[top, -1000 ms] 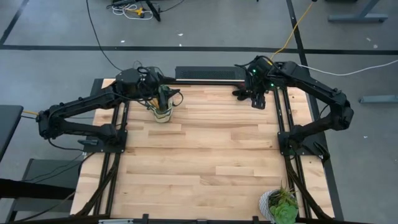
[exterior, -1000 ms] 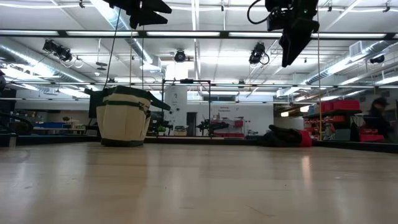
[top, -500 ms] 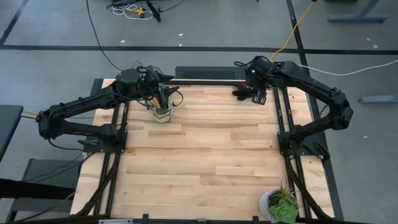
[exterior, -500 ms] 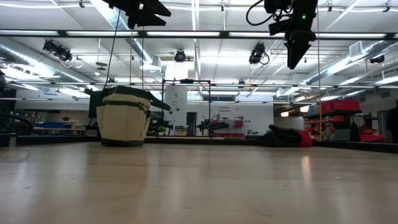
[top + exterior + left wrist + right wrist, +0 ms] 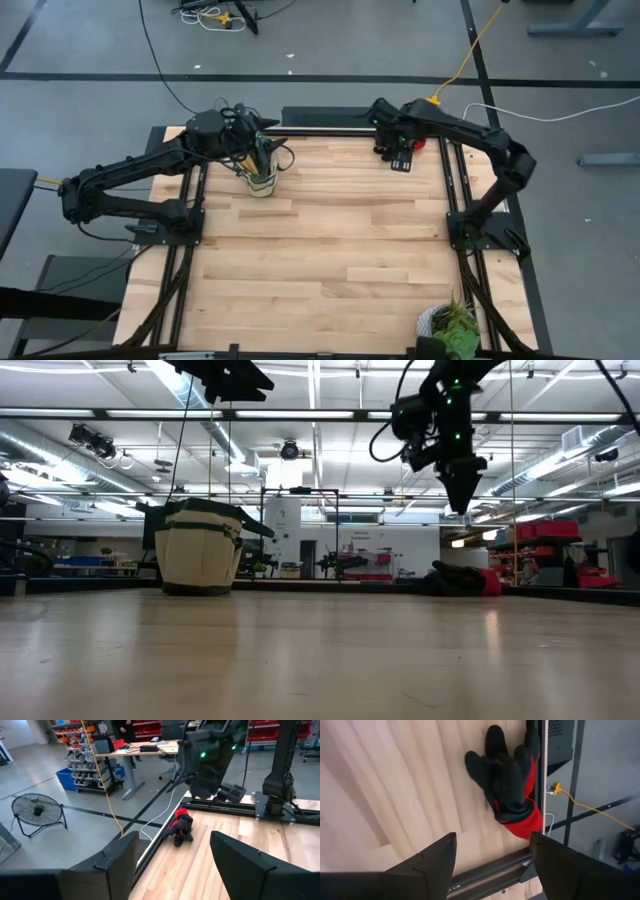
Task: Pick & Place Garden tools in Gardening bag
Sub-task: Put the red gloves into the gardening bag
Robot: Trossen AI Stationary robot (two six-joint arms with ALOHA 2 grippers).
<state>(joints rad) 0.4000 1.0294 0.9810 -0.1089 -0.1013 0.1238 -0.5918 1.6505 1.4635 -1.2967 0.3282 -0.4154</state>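
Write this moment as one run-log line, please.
right gripper: open above gloves | left gripper: open over gardening bag

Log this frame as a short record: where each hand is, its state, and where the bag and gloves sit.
left hand: open, empty, above the gardening bag
right hand: open, empty, hanging over the gloves
gardening bag: upright, far left of the table, tools inside
gloves: lying flat by the table's far right edge, untouched
potted plant: near right corner

high cam straight down over whole table (image 5: 320, 250), low cam level at table-top facing the room, both wrist cams close past their own fingers, sharing the gloves (image 5: 512, 790) near the table's far edge.
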